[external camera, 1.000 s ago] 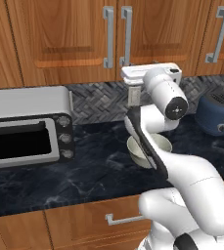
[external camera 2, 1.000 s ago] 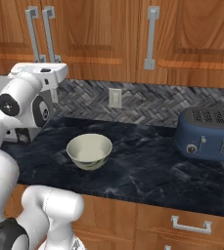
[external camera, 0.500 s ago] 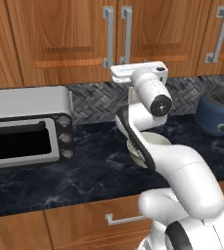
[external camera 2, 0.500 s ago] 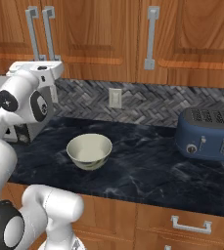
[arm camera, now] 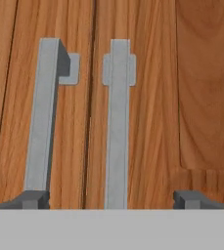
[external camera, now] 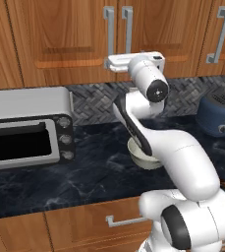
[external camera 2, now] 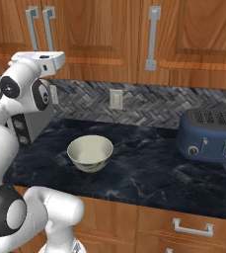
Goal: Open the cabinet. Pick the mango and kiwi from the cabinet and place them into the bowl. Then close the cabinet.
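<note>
Above the dark marbled bench (external camera 2: 149, 168), the reddish-brown wooden cabinet (arm camera: 147, 97) was shut; the wide-open claw (arm camera: 111, 197) straddled its right grey handle (arm camera: 117, 127), risking snagging the left one (arm camera: 42, 112).

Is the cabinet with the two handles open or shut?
Shut. The cabinet doors lie flat, edges meeting at a thin seam between the handles; nothing inside shows.

Nothing readable anywhere here, honestly. No brand, label or number on the toaster oven (external camera: 28, 125) at the left, its knobs are just blank dots. Same for the blue toaster (external camera 2: 210, 136) on the right and the wall outlet (external camera 2: 116, 99): no lettering I can make out.
</note>
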You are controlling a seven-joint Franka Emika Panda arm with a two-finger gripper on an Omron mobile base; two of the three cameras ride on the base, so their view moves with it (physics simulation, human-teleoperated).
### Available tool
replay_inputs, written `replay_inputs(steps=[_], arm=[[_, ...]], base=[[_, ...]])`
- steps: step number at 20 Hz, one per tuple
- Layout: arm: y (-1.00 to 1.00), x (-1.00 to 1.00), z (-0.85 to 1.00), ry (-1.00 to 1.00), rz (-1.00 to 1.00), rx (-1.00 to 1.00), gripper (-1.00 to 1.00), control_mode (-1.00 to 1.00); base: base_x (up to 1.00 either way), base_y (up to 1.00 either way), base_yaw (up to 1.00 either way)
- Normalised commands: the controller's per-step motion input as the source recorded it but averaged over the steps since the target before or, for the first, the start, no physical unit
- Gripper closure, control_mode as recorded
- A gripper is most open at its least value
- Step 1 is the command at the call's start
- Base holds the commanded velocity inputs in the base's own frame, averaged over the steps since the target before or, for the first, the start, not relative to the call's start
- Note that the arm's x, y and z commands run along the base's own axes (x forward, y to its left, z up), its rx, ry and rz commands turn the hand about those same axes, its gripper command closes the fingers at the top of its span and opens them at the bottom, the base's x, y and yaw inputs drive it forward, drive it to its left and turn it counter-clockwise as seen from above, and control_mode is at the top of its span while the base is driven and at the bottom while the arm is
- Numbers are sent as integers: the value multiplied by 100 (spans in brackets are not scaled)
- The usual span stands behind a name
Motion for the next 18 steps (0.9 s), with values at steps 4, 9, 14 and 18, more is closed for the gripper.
replay_inputs(steps=[4,9,14,18], arm=[[0,21,13,1,0,0,-100,-100],[0,68,0,9,-2,0,-100,-100],[0,82,0,10,-2,0,-100,-100],[0,95,-6,3,0,0,-100,-100]], base=[[0,0,0],[0,0,0],[0,0,0],[0,0,0]])
